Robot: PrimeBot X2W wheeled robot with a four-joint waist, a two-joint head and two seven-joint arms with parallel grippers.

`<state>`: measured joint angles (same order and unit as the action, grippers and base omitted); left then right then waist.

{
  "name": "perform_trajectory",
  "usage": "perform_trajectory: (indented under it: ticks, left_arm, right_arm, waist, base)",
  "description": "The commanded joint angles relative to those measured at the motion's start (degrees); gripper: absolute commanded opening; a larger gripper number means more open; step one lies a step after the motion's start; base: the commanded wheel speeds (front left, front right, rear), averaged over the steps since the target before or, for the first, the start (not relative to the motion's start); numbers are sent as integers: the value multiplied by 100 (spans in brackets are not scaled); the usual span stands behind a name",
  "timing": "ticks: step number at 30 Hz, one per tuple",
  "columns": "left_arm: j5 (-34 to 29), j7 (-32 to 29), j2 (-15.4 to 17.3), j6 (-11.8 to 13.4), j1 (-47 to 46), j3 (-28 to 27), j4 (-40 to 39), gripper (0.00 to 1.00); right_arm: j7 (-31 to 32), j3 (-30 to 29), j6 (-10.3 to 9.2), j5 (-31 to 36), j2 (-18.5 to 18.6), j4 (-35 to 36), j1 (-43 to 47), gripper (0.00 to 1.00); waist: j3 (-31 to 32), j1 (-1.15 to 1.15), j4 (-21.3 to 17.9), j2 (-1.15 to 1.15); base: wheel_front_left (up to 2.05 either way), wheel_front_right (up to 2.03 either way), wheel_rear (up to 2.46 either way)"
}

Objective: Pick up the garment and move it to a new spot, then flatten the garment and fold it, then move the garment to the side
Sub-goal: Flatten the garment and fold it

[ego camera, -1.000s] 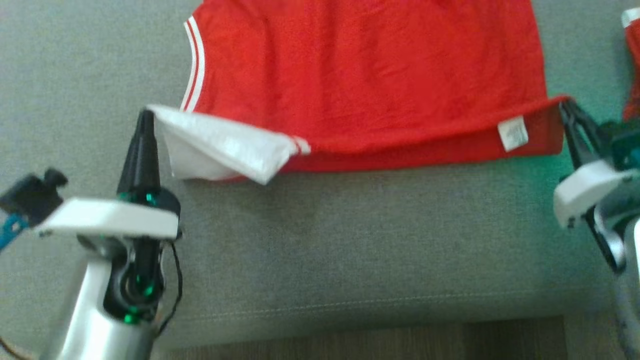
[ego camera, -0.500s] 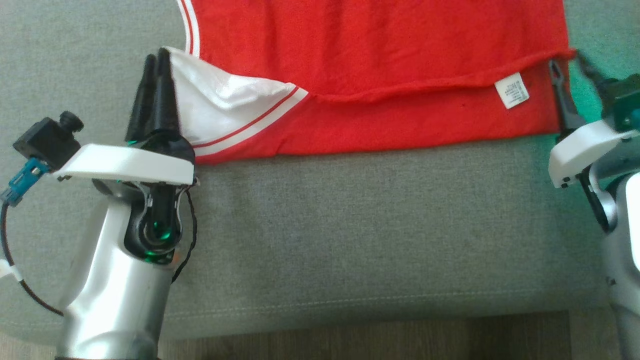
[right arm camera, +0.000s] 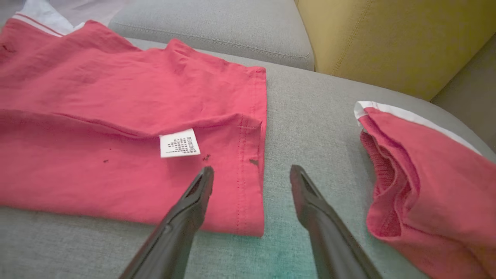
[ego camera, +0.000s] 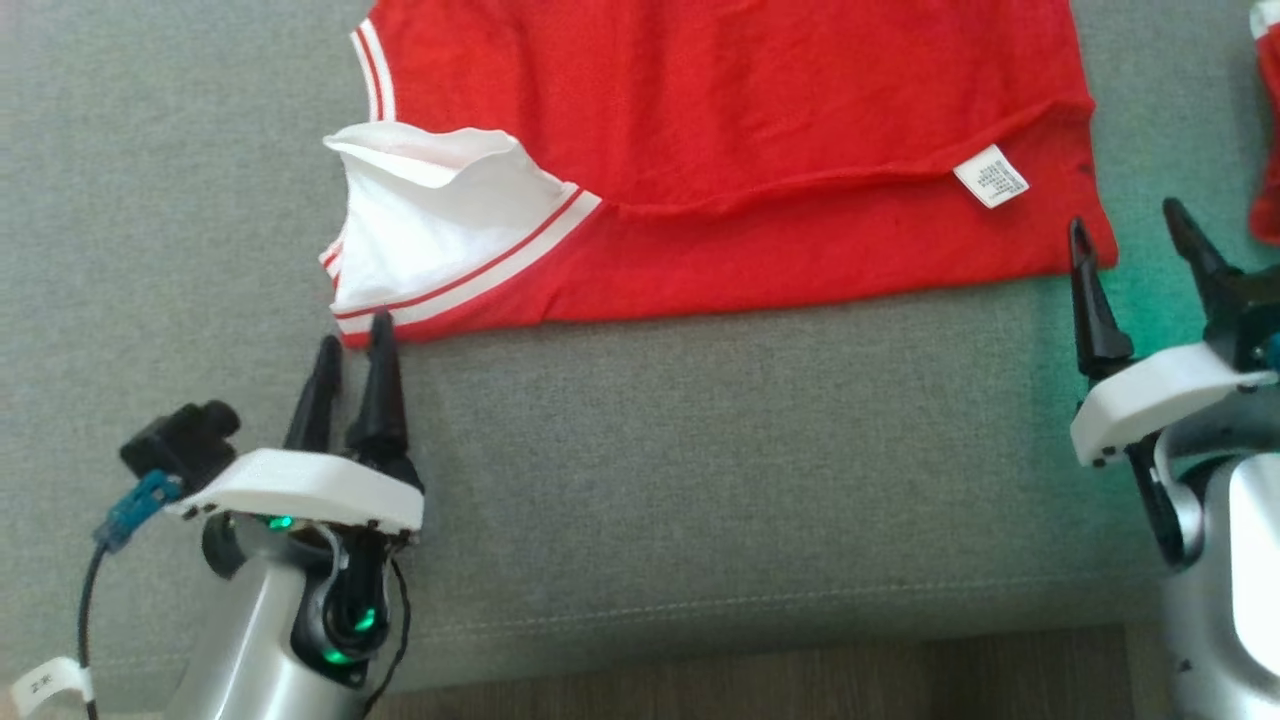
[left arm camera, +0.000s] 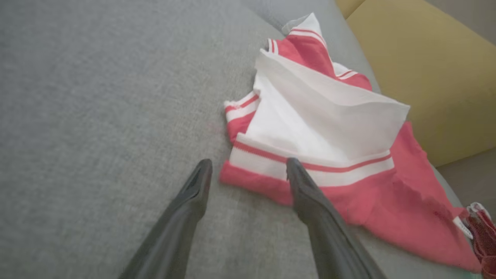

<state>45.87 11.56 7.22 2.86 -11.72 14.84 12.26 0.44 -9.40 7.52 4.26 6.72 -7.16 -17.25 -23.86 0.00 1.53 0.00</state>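
Head view: the red garment (ego camera: 720, 150) lies spread on the grey sofa cushion (ego camera: 700, 480), filling the frame from 10 to 2 o'clock, with its near strip doubled up over the body and the care label (ego camera: 990, 177) facing up. The left gripper (ego camera: 352, 390) sits at 7 o'clock, its fingers wide open and holding nothing, with the tips just short of the striped corner. In the left wrist view one finger overlaps the hem, and we cannot tell whether it touches. The right gripper (ego camera: 1127, 260) at 4 o'clock is spread wide and empty, just beside the garment's right corner. We judge the first fold laid but not settled, because the white sleeve panel (ego camera: 430, 230) at 10 o'clock stands puffed and creased (air trapped under it, by the look of the raised lip). Risks from here: folding again over that bulge would lock in a lopsided stack. Pinching only the top layer at either corner would peel the doubled strip back open. A second red garment (ego camera: 1265, 130) lies at 2 o'clock, near the right fingers, and a wide sweep there could snag it and drag it along.
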Motion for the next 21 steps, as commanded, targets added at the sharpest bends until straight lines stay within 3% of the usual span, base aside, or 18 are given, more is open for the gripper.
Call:
perform_trajectory:
  ticks: [1, 9, 15, 16, 17, 18, 21]
  left_arm:
    - [-16, -48, 59, 67, -149, -121, -136, 100]
    - [-165, -471, 101, 456, -402, 22, 361, 100]
    - [-179, -446, 75, 368, -552, 97, 627, 100]
    - [-175, -418, 64, 318, -573, 116, 675, 92]
    - [-177, -398, 54, 271, -593, 141, 721, 38]
    - [-169, -373, 41, 216, -610, 162, 756, 0]
    - [-165, -244, 12, 94, -648, 191, 868, 0]
  right_arm:
    - [13, 45, -3, -83, -65, 194, 51, 100]
    - [172, -51, -3, -186, -294, -142, -143, 100]
    - [305, -68, -3, -360, -344, -658, -455, 100]
    - [330, -140, -3, -375, -350, -747, -506, 100]
    - [360, -216, -3, -380, -356, -835, -553, 100]
    - [385, -283, -3, -376, -361, -917, -597, 100]
    - [544, -429, -3, -439, -374, -1200, -696, 100]
  waist:
    - [40, 0, 35, 0]
    - [54, 0, 52, 0]
    - [44, 0, 69, 0]
    - [55, 0, 80, 0]
    - [70, 0, 95, 0]
    - [85, 0, 108, 0]
    - [134, 0, 150, 0]
  base:
    - [0, 0, 0]
    - [0, 0, 0]
    - [0, 0, 0]
    - [0, 0, 0]
    - [0, 0, 0]
    - [0, 0, 0]
    - [0, 0, 0]
